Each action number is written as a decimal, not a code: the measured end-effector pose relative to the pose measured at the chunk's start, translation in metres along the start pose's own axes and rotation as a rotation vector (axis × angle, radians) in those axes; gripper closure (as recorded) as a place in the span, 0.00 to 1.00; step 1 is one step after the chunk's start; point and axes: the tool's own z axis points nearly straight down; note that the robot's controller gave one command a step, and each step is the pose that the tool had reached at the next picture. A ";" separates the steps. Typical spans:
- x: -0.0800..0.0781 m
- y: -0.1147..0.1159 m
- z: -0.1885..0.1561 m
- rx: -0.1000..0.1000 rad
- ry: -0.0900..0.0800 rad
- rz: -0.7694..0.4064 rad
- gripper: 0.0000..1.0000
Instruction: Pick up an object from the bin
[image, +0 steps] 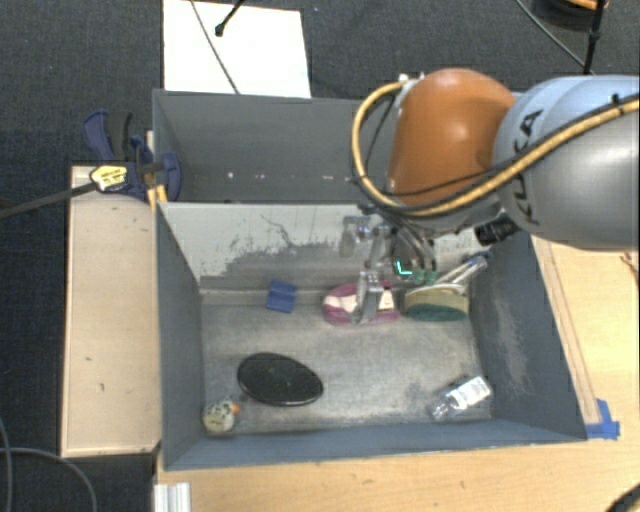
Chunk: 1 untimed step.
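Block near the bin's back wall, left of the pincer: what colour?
The block is blue, seen best in the camera view.

I saw the grey bin (185, 330) with six loose things on its scuffed floor. Near the back wall lay a small blue block (281, 296), a pink and white piece (343, 303) and a cream brush with a green base (437, 302). Nearer the front lay a black oval disc (279, 380), a small round yellowish thing (220, 416) in the corner beside it, and a clear plastic piece (460, 395) well apart.
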 end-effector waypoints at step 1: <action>0.064 0.044 0.118 0.001 0.004 -0.120 0.00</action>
